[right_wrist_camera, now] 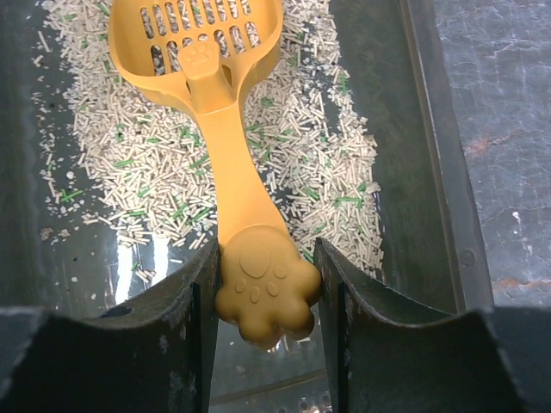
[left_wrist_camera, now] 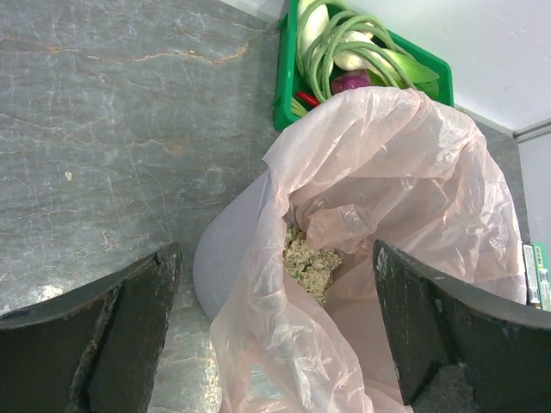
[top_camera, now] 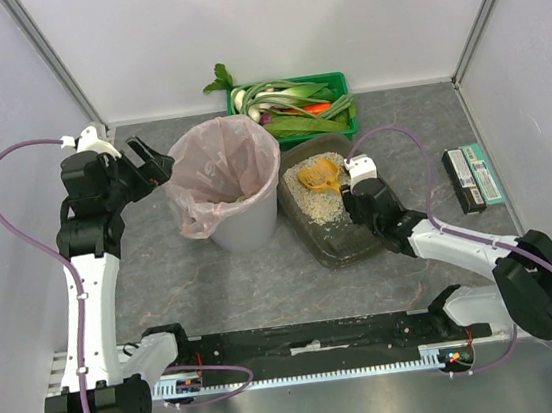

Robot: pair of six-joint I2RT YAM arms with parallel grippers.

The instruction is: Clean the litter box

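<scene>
bin (top_camera: 244, 233): middle of the top view, a touch left of centre, standing on the desk (top_camera: 215, 284)
litter box (top_camera: 347, 248): right up against the bin's right side, running down toward the lower right
crate of veg (top_camera: 339, 79): top centre, behind both of those, at the back edge of the desk
scoop (right_wrist_camera: 232, 155): lying in the litter box's upper end, head on the litter (top_camera: 316, 207), handle pinched between the right gripper (right_wrist_camera: 265, 267) jaws
left gripper (top_camera: 162, 165): upper left, just beside the bin's rim, jaws apart
clump (left_wrist_camera: 312, 262): down inside the bin
flat boxes (top_camera: 473, 178): far right, well apart from the litter box
</scene>
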